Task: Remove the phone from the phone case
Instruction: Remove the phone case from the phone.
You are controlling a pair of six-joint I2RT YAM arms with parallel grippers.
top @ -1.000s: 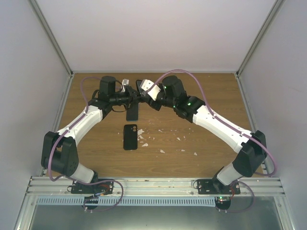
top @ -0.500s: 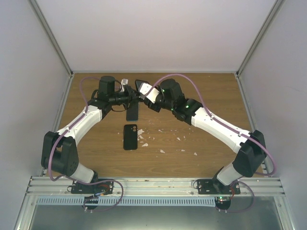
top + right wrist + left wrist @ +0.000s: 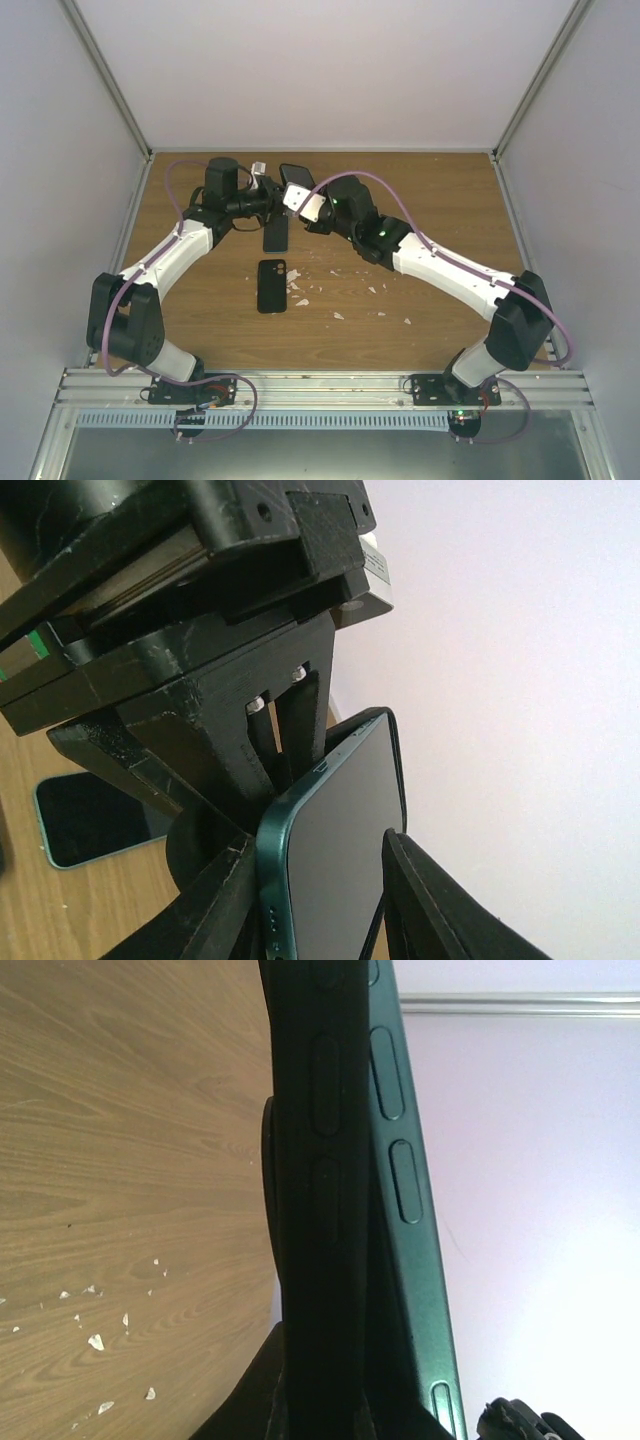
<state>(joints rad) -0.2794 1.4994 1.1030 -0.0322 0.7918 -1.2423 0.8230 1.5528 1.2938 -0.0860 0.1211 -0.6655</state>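
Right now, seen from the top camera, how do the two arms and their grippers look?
The left arm and right arm have white shells, black joints and black bases. A purple cable loops along each. Green lights glow on the right one. The left gripper and right gripper are black; a white block sits behind the left one.

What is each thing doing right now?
Phone: in the air, partly out.
Case: held up, one edge parted from the phone.
Left gripper: shut on the case.
Right gripper: fingers around the phone, grip unclear.
Second phone: flat on the table, screen dark.
Table case: lying flat.
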